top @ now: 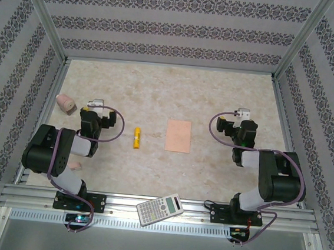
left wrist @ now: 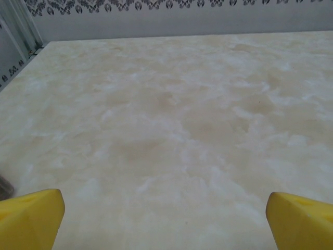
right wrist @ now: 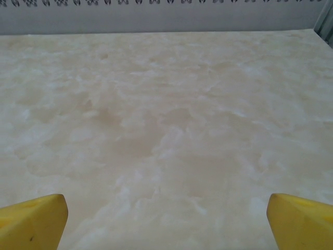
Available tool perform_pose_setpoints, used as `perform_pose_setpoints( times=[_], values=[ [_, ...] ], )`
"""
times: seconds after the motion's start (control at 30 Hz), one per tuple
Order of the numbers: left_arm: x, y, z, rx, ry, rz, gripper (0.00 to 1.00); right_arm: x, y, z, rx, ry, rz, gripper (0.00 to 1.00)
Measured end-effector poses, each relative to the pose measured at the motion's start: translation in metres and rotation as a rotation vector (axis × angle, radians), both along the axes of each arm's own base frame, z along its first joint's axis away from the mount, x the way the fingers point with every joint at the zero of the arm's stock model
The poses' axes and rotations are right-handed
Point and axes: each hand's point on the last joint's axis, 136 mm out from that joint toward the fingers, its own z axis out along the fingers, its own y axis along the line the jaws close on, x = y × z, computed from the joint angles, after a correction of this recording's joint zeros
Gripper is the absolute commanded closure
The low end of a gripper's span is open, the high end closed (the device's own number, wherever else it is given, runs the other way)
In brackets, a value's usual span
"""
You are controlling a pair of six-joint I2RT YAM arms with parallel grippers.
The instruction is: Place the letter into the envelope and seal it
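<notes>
The envelope [top: 178, 136] is seen in the top view as a peach-pink rectangle lying flat on the marbled counter [top: 176, 90], between the two arms and somewhat nearer the right one. It is touched by nothing, and its flap cannot be made out. To its left, apart from it, a yellow glue stick [top: 137, 138] is laid on its side, its length pointing away from the near edge. Both arms are folded back close to their bases, one on either side of these two things. The left fingers [left wrist: 31, 221] are shown by the left wrist camera as two yellow tips spread wide at the bottom corners, with bare counter between them and nothing held. The right fingers [right wrist: 34, 221] are likewise spread wide apart in the right wrist view, and nothing is gripped there either. A pink object [top: 66, 103] is set near the counter's left edge, just beyond and to the left of the left wrist; its kind cannot be told. A grey calculator [top: 159, 209] is rested askew on the metal rail [top: 300, 220] at the near edge, between the two arm bases.
</notes>
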Motion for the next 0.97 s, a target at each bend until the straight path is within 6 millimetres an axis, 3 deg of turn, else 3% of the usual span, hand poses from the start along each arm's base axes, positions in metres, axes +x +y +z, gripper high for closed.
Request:
perform_pose_setpoints(
  times=[0.97],
  values=[
    [0.0021,0.0021,-0.0005,-0.004,0.009,-0.002,0.01,0.0015,0.0004,0.0042,-0.005,-0.019,0.012,0.02]
  ],
)
